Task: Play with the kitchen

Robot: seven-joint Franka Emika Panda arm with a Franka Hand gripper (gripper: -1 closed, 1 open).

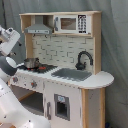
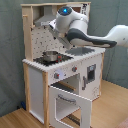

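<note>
The kitchen (image 1: 62, 80) is a white and light-wood toy unit with a hood (image 1: 38, 30), a black faucet (image 1: 84, 59) and a grey sink (image 1: 72, 74). A metal pot (image 1: 31, 63) sits on the black stovetop beside a red burner (image 1: 43, 67). In the second exterior view the same kitchen (image 2: 37, 80) shows the pot (image 2: 50, 56) and an oven door (image 2: 70, 102) hanging open. My gripper (image 2: 54, 30) is up by the hood, above the pot and apart from it. My white arm (image 1: 10, 40) stands at the first exterior view's left.
A toy microwave (image 1: 70, 23) sits on the upper shelf. The rounded counter end (image 1: 102, 79) juts out at the first exterior view's right. A grey curtain (image 2: 10, 50) hangs behind, and a wooden floor (image 2: 112, 107) lies below.
</note>
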